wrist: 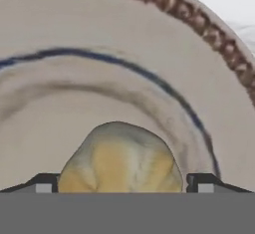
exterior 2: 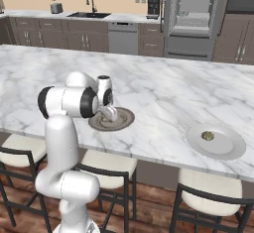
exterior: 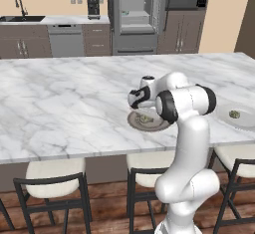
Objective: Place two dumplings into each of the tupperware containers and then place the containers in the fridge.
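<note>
We have the gripper (wrist: 122, 188) lowered onto the brown-rimmed plate (exterior: 135, 121), which sits near the front edge of the marble island worktop (exterior: 64, 98), about midway along it. In the hand view a dumpling (wrist: 122, 161) lies on the plate's cream face, directly between our two dark fingertips (wrist: 46, 182). The jaws stand spread wide, one tip on each side of the dumpling with a little bare plate showing only at the right flank, so we judge nothing is gripped yet.

Another dumpling (exterior 2: 207, 136) rests in the middle of a round white plate (exterior 2: 233, 150) farther toward the right end of the worktop, also close to the front edge and well apart from our plate. The fridge (exterior 2: 196, 16) stands open against the back wall, its pale shelves visible.

The dumpling looks small, light and pleated, with a rounded, lumpy top. We expect it to be soft enough to dent and smooth enough to slide or roll out sideways if we pinch it high on the dome. We think the safest hold is low across its widest part, fingertips nearly touching the plate, closing gently and evenly so that it stays centred. The plate's shallow slope could let it skid away from one finger, so we would square the tips on it before closing.
</note>
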### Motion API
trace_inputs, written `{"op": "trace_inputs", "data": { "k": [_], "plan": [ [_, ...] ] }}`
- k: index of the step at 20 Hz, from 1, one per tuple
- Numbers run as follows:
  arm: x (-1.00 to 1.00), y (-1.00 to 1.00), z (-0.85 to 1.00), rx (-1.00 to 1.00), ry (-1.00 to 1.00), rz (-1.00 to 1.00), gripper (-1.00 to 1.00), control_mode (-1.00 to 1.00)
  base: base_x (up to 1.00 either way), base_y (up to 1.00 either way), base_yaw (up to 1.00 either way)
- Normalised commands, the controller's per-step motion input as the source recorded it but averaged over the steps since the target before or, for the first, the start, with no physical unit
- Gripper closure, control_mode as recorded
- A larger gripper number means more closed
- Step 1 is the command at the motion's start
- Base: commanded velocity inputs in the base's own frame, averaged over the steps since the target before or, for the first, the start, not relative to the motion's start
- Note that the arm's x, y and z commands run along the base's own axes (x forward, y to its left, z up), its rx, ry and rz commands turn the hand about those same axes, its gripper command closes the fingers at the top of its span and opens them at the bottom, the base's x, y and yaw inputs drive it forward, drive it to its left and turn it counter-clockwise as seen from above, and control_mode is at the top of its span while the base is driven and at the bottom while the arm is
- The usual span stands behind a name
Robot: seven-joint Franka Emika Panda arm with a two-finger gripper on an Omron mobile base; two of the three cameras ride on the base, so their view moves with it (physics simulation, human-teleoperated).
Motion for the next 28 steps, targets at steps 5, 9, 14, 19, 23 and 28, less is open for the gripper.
{"op": "trace_inputs", "data": {
  "k": [5,9,14,19,23,28],
  "plan": [
    [0.00,-0.01,-0.42,0.00,-0.35,0.00,1.00,-1.00,0.00,0.00,0.00],
    [0.00,-0.01,-0.21,0.02,-0.27,0.00,1.00,-1.00,0.00,0.00,0.00],
    [0.00,-0.03,0.20,0.13,0.00,0.07,1.00,-1.00,0.00,0.00,0.00],
    [-0.09,-0.06,0.76,0.08,0.21,0.15,1.00,-1.00,0.00,0.00,0.00],
    [-0.88,-0.29,0.99,0.00,-0.02,0.18,1.00,-1.00,0.00,0.00,0.00],
    [-1.00,-0.14,0.96,-0.01,-0.02,0.25,1.00,-1.00,0.00,0.00,0.00]
  ]
}}
